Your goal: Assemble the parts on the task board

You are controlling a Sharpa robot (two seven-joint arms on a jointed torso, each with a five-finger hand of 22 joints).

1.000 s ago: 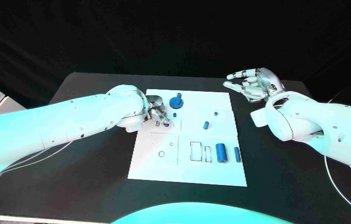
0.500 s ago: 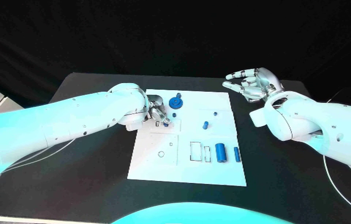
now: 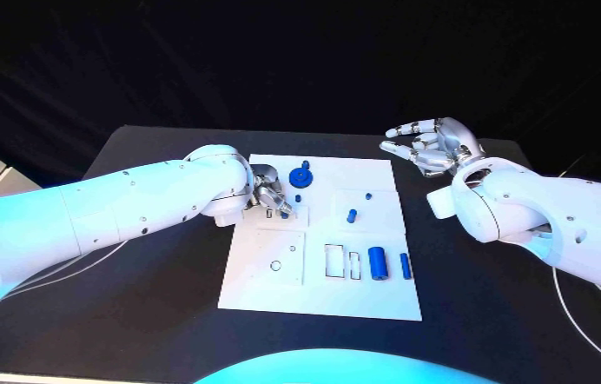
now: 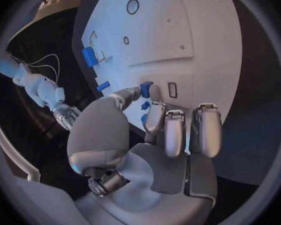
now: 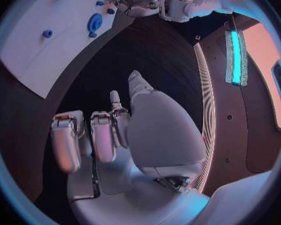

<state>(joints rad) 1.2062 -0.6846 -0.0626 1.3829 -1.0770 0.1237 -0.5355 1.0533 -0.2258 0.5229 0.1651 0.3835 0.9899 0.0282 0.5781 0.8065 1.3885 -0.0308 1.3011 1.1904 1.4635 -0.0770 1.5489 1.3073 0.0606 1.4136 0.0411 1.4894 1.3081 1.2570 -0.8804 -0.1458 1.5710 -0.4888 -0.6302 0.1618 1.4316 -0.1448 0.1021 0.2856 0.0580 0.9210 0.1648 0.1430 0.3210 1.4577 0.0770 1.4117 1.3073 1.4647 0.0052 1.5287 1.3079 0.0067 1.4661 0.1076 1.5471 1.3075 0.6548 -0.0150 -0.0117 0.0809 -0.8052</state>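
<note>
Small blue part point(image 4: 145, 89) is pinched by the left robot hand point(image 3: 272, 195) right over the task board point(image 3: 376, 297) near its left edge. I'd drop it straight and slow into its slot, no twisting. Right robot hand point(image 3: 428, 145) hangs closed, empty, beyond the board's far right corner above the bench point(image 3: 150, 314).

We were in a robotics lab or test cell: a black counter point(image 3: 150, 314) stood against a black curtain backdrop point(image 3: 300, 45), a white task board point(image 3: 320, 293) lay centred on it, and thin cables point(image 3: 576, 314) trailed across the surface.
</note>
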